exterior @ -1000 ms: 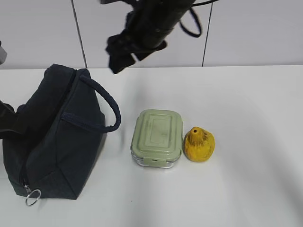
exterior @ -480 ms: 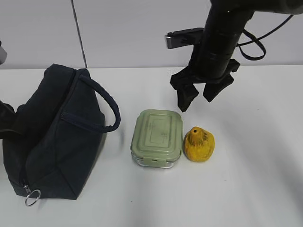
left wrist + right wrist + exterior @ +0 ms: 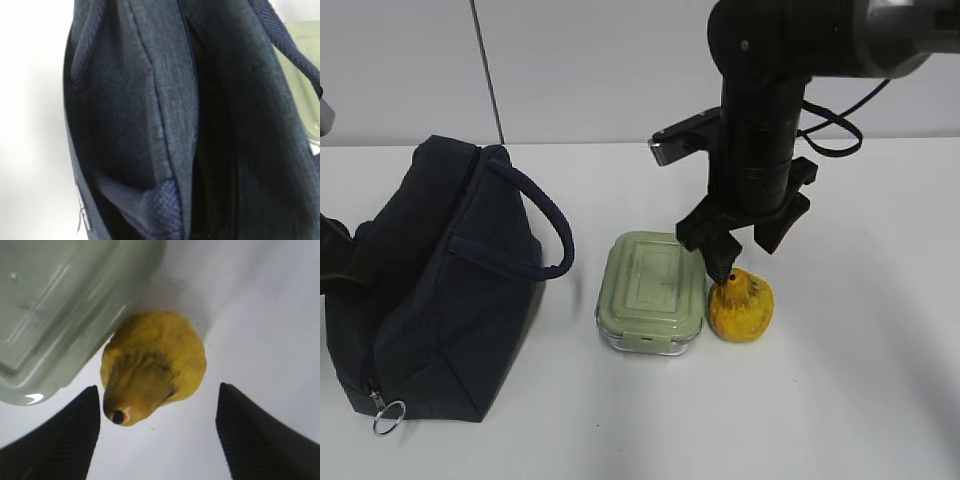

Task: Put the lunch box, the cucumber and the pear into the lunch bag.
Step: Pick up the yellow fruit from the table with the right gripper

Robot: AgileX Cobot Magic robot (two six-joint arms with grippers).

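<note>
Navy lunch bag (image 3: 165,125) fills left wrist view.

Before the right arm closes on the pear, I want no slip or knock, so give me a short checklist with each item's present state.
1. Right gripper open above the pear: ok, both jaws stand apart in the right wrist view.
2. Pear centred between the jaws: not ok, it sits nearer the left-hand jaw in that view.
3. Clearance from the lunch box: not ok, it sits right beside the pear; touching cannot be told.
4. Lunch bag open to receive: ok, the left wrist view shows a gap along its top.
5. Cucumber located: cannot tell, none in view.
</note>
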